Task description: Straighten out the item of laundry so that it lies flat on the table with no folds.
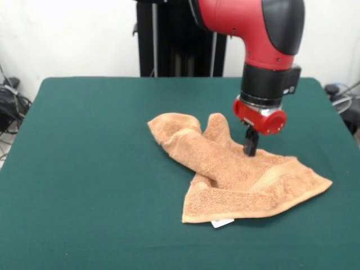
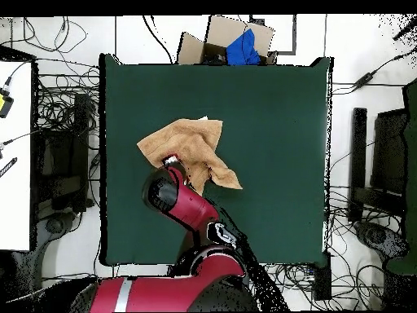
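Centrally, front view, L to R: dark green felt-covered surface carries a light orange-tan terry-cloth towel, crumpled, w/ two bunched lobes at its far L end and a flatter, folded-over R part showing a woven stripe band. Small white tag pokes out under near edge. Red-and-black arm's black pincer tips touch towel's upper R portion; open vs. closed: cannot tell.

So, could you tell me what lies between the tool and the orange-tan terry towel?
Nothing: in the front view the tool appears to touch the orange-tan terry towel directly.
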